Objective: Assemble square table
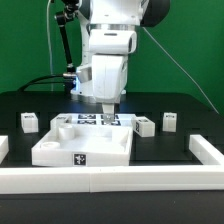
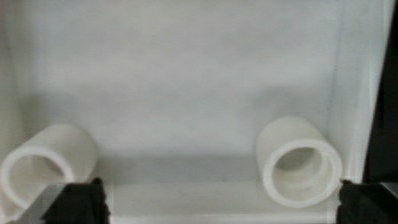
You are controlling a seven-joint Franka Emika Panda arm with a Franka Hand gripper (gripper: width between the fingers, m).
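The square table's top is a white square slab with a raised rim, lying at the table's middle with a small tag on its front wall. Four short white legs lie loose: two at the exterior view's left, two at its right. My gripper hangs just over the slab's far part, pointing down. In the wrist view the slab's inner face fills the picture, with two round white sockets. The gripper is open, its dark fingertips wide apart and holding nothing.
The marker board shows just behind the slab. A long white border bar runs along the front, with side pieces at the exterior view's left and right. A cable hangs behind the arm.
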